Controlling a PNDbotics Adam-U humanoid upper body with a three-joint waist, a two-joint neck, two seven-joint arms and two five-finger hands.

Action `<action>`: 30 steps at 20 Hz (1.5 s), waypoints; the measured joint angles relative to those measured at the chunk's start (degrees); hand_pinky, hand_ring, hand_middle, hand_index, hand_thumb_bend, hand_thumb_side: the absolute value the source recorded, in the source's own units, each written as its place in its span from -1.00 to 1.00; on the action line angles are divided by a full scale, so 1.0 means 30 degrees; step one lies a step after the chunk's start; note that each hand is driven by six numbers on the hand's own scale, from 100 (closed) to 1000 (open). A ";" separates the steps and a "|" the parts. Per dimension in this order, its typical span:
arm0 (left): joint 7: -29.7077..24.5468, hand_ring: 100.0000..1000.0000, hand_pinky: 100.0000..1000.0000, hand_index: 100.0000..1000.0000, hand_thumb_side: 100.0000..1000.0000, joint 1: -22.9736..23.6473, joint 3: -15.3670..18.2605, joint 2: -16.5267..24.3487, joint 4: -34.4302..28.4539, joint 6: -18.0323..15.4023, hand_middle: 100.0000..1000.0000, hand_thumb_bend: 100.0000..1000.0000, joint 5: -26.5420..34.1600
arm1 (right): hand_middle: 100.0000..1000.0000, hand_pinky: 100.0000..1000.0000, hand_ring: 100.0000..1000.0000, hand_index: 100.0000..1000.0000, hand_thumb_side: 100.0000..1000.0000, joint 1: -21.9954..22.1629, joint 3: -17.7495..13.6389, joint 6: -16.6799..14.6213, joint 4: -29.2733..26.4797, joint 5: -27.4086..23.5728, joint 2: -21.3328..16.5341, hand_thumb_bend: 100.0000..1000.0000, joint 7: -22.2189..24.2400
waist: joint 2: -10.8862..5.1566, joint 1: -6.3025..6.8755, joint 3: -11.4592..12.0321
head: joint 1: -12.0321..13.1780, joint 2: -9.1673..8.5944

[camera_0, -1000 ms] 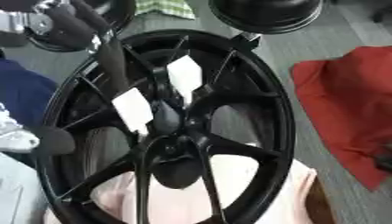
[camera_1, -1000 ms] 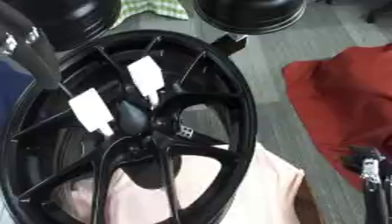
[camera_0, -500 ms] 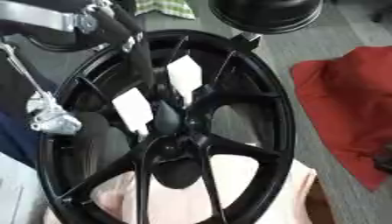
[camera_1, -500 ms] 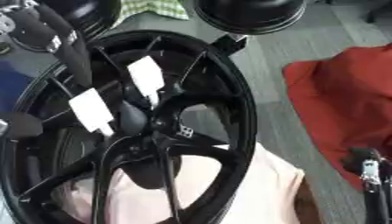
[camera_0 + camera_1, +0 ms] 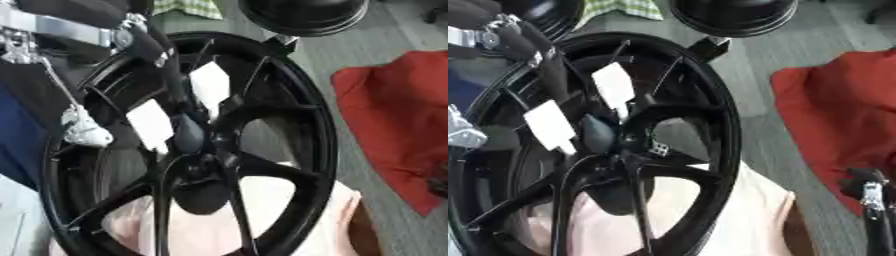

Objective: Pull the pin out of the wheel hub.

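A black spoked wheel (image 5: 306, 150) lies on a pink cloth (image 5: 737, 210). Two white rectangular pieces (image 5: 210, 82) (image 5: 150, 125) stand on the spokes beside the hub (image 5: 206, 165). Between them sits a dark rounded knob (image 5: 597, 132); whether it is the pin I cannot tell. My left hand (image 5: 144, 42) comes in from the upper left, and one long straight black finger (image 5: 175, 85) reaches down toward that knob, still well short of it. A silver part of the hand (image 5: 83, 131) hangs over the rim's left side. My right hand (image 5: 868, 192) shows only as a black and silver bit at the lower right.
A red cloth (image 5: 402, 115) lies right of the wheel on the grey floor. A second black round object (image 5: 302, 15) sits just beyond the wheel's top, with a checked cloth (image 5: 188, 7) beside it. Blue fabric (image 5: 17, 135) lies at the left.
My left arm has swung further in over the wheel's upper left, and its silver part has moved right over the rim. The wheel and white pieces stay put.
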 measured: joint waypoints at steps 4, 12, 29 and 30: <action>-0.0009 0.34 0.48 0.52 -0.76 0.0002 -0.0232 -0.0005 0.0285 -0.0034 0.26 -0.48 -0.0018 | -0.14 0.28 0.20 0.27 0.73 -0.0012 -0.0001 0.0065 0.0000 0.0010 0.0004 -1.00 -0.0065 | 0.0038 0.0005 -0.0041 | 0.0079 0.0000; 0.0006 0.35 0.48 0.52 -0.86 0.0033 -0.0484 -0.0155 0.0892 -0.0206 0.26 -0.49 -0.0498 | -0.14 0.28 0.20 0.27 0.73 -0.0019 -0.0003 0.0109 0.0000 0.0011 0.0053 -1.00 -0.0128 | 0.0038 0.0006 -0.0109 | 0.0165 -0.0001; -0.0012 0.35 0.48 0.48 -0.95 0.0362 -0.0721 -0.0155 0.1673 -0.0976 0.24 -0.46 -0.1701 | -0.14 0.28 0.20 0.27 0.74 -0.0140 -0.0003 0.0141 -0.0001 0.0011 0.0151 -1.00 -0.0141 | 0.0052 0.0006 -0.0186 | 0.0210 -0.0028; -0.0005 0.35 0.48 0.48 -0.95 0.0364 -0.0722 -0.0155 0.1719 -0.0990 0.24 -0.46 -0.1716 | -0.14 0.28 0.20 0.27 0.74 -0.0141 -0.0003 0.0142 -0.0001 0.0011 0.0154 -1.00 -0.0142 | 0.0055 0.0005 -0.0193 | 0.0226 -0.0029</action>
